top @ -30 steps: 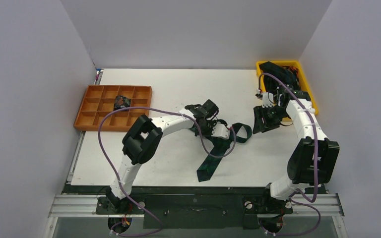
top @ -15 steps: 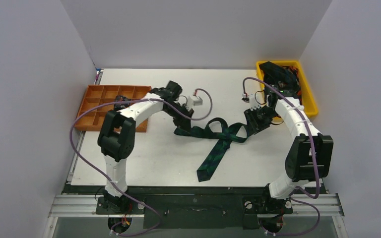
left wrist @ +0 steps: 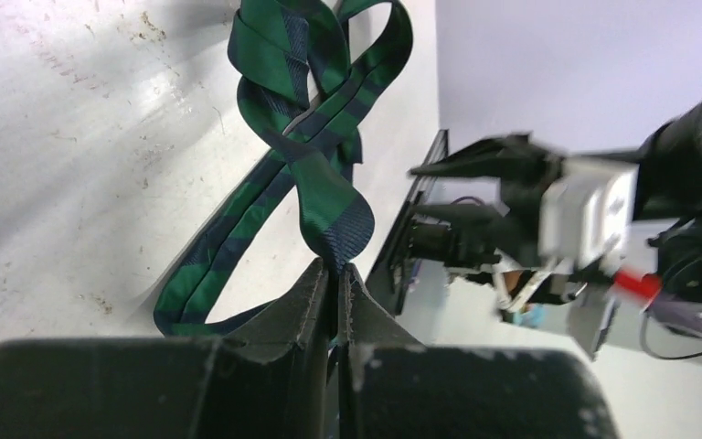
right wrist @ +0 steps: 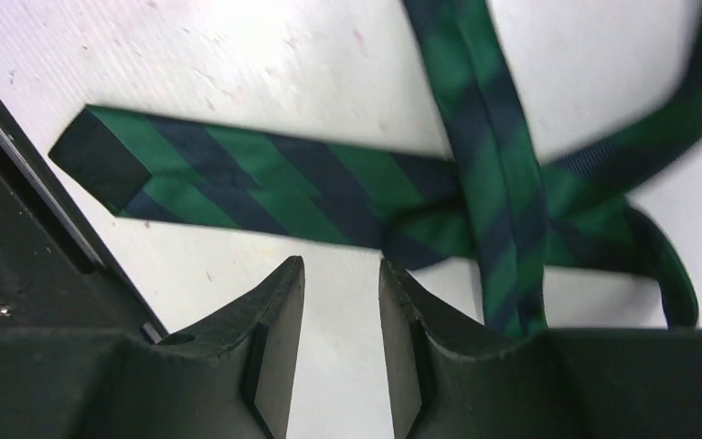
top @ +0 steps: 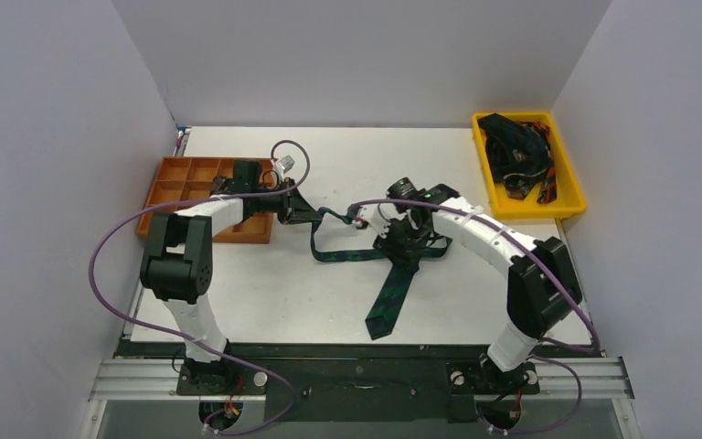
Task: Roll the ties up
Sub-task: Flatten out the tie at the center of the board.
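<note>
A green and navy striped tie (top: 391,291) lies on the white table, its wide pointed tip toward the near edge and its narrow part looping left. My left gripper (top: 298,212) is beside the orange tray and shut on a fold of the tie's narrow end (left wrist: 333,197), lifting it; its closed fingertips (left wrist: 336,267) pinch the fabric. My right gripper (top: 401,240) hovers over the tie's crossing in mid-table. In the right wrist view it is open (right wrist: 341,270) and empty, with the tie (right wrist: 302,192) just beyond its tips.
An orange compartment tray (top: 172,197) sits at the left, partly under my left arm. A yellow bin (top: 569,178) at the back right holds several dark ties (top: 515,146). Purple cables arc over both arms.
My left gripper has pulled the tie's narrow end left toward the orange tray. My right arm has swung left from near the yellow bin to over the tie's middle.
</note>
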### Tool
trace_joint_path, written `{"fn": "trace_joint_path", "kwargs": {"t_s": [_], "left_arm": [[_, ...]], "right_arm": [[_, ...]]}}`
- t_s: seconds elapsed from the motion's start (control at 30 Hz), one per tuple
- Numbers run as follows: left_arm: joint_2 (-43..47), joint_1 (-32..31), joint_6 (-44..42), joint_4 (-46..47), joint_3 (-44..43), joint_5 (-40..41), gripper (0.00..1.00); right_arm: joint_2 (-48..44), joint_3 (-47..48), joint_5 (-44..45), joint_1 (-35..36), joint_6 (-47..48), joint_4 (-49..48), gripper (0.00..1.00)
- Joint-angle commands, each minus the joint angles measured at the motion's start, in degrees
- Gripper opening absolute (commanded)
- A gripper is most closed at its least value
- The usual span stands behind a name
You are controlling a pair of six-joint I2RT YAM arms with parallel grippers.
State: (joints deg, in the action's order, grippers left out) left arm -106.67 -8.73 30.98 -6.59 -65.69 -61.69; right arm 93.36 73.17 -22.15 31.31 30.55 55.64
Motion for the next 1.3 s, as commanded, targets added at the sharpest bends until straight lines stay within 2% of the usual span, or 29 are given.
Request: {"fn": "trace_joint_path", "kwargs": {"t_s": [0.0,0.17,0.43,0.57,0.63,0.7,0.77,0.87,1.03,1.27], "left_arm": [[3.17,2.44,14.25,15.40,1.86,-2.86,0.00],[5.20,4.79,15.65,15.63,5.43,-2.20,0.00],[8.92,5.02,19.92,19.44,12.51,-0.17,0.00],[9.24,5.06,20.25,19.82,13.62,1.12,0.00],[8.69,5.04,20.14,19.96,13.24,1.34,0.00],[8.08,5.12,19.97,19.98,12.49,1.45,0.00],[7.54,5.13,19.66,19.66,11.47,1.35,0.00],[6.80,5.13,19.38,19.22,10.29,1.31,0.00],[5.95,5.13,19.39,19.11,9.30,0.84,0.00],[6.19,5.17,18.80,18.91,9.64,0.75,0.00]], "right_arm": [[5.06,0.77,3.00,6.00,3.20,-4.78,0.32],[9.24,-1.71,8.21,7.07,9.28,-2.65,0.28],[8.65,-8.32,17.51,5.10,21.50,5.48,0.19],[5.18,-7.32,17.49,-1.23,23.07,8.89,0.17],[2.96,-1.26,7.66,-7.10,19.71,10.92,0.21],[1.95,2.57,-0.20,-12.66,10.96,10.54,0.26],[2.85,4.26,-5.53,-16.96,-1.04,7.61,0.29],[5.71,3.44,-8.18,-19.45,-20.35,0.65,0.31],[6.77,-1.80,-9.93,-19.90,-27.72,-5.03,0.40],[6.93,-8.21,-14.34,-19.35,-38.34,-13.54,0.41]]}}
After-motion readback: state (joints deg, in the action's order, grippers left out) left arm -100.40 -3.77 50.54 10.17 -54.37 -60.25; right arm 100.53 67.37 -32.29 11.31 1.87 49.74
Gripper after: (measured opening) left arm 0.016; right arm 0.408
